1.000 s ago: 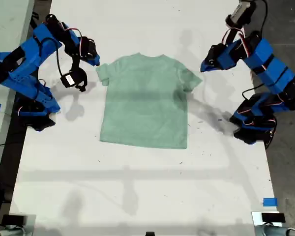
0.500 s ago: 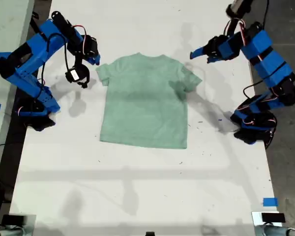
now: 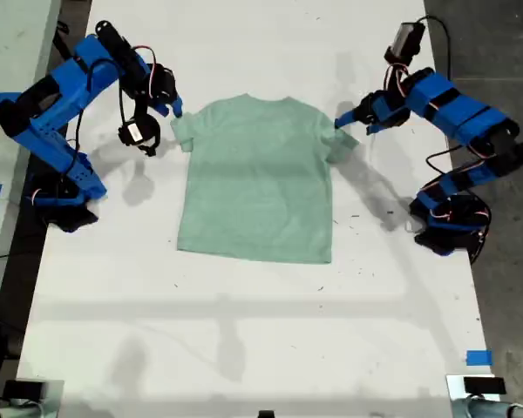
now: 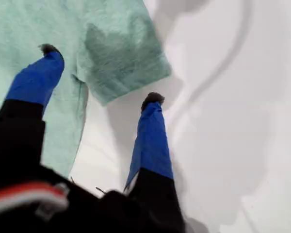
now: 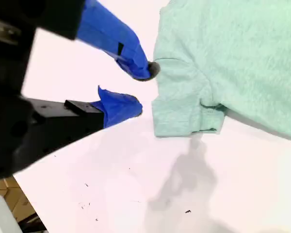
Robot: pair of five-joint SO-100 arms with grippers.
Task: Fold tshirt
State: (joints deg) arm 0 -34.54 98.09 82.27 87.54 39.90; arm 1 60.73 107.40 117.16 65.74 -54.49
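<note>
The pale mint-green tshirt (image 3: 257, 178) lies flat on the white table (image 3: 244, 331), collar away from the exterior camera. My first gripper (image 3: 344, 122) is the arm on the exterior view's right. It is open wide and straddles that side's sleeve (image 4: 123, 58): one fingertip (image 4: 48, 49) is over the cloth, the other over bare table past the hem. My second gripper (image 3: 173, 110), on the exterior view's left, is open with nothing between its fingers. Its tips sit just beside the other sleeve (image 5: 184, 107), and whether they touch it is unclear.
Both arm bases stand on the table at the exterior view's left (image 3: 65, 196) and right (image 3: 449, 226). A blue tape mark (image 3: 478, 357) sits near the front right corner in the exterior view. Another table with blue tape (image 3: 0, 98) adjoins on the left.
The first gripper has swung in and down onto the sleeve on the exterior view's right. The second gripper has edged closer to the other sleeve. The tshirt has not moved.
</note>
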